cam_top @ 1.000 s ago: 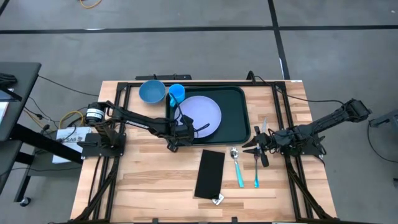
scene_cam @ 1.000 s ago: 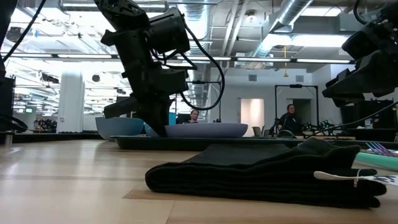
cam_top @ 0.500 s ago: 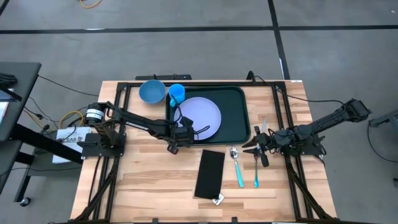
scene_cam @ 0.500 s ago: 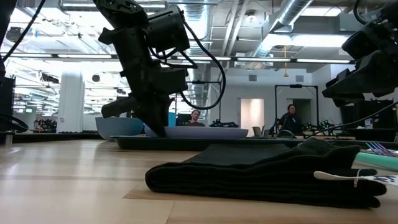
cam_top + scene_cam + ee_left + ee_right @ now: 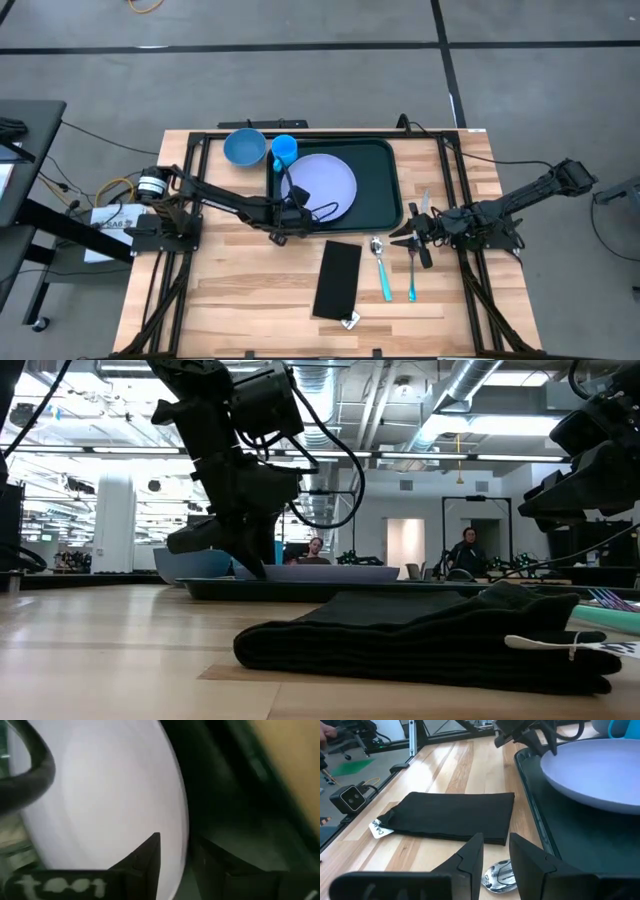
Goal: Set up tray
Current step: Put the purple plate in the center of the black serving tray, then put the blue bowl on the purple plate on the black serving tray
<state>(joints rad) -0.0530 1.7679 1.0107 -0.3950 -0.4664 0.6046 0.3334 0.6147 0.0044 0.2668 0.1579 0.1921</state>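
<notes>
The dark green tray (image 5: 382,190) lies at the table's far middle. The lavender plate (image 5: 325,185) lies in its left half. My left gripper (image 5: 295,213) is at the plate's near-left rim, pointing down at a slant. In the left wrist view it (image 5: 177,851) is open, one finger over the plate (image 5: 100,800) and one outside the rim over the tray floor (image 5: 225,810). I cannot tell whether either finger touches. My right gripper (image 5: 398,238) waits open at the right, beside the tray's near-right corner.
A blue cup (image 5: 285,150) stands in the tray's far-left corner, and a blue bowl (image 5: 244,147) is on the table left of it. A folded black cloth (image 5: 338,278) lies near the front, with a spoon (image 5: 381,266) and a fork (image 5: 411,272) to its right.
In the low view the plate's profile stood higher a second ago and now lies lower and flatter in the tray. My left wrist has turned a little at the plate's near-left rim.
</notes>
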